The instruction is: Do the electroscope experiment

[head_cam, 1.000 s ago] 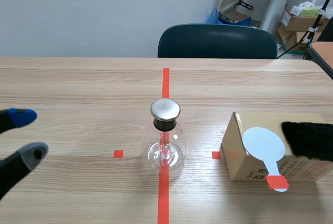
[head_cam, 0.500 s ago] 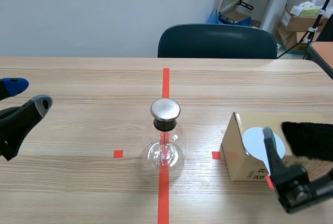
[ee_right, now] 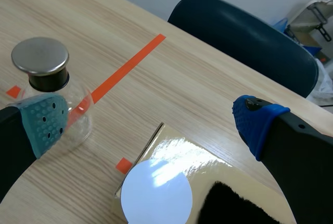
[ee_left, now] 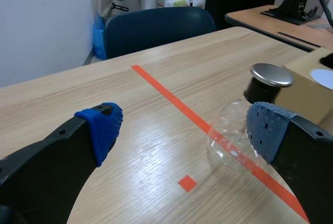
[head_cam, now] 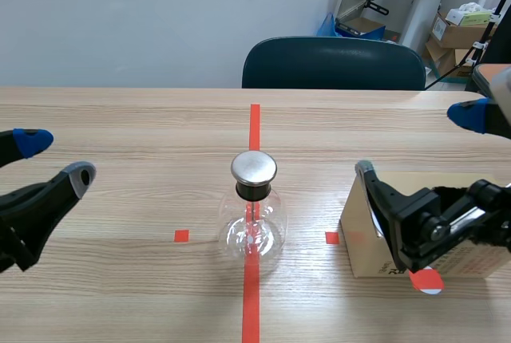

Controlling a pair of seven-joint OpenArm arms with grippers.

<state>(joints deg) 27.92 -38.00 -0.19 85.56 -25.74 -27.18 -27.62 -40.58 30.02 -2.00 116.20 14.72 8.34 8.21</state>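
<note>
On the wood table (head_cam: 120, 120), the glass flask (head_cam: 253, 215) stood on the centre tape, likely fragile and slippery. The left gripper (head_cam: 56, 158) and right gripper (head_cam: 415, 142) gaped empty. The light disc (ee_right: 156, 193) on the box (head_cam: 361, 235) seemed best pinched edgewise.

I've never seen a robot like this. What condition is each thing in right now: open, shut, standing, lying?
Clear glass flask with a round metal cap: upright, capped, untouched.
Brown cardboard box: sits on the table.
White round paddle with an orange-red handle: lies on the box, not gripped.
Black fur patch: lies on the box beside the paddle.
Left gripper: open, empty.
Right gripper: open, empty, over the box.
</note>
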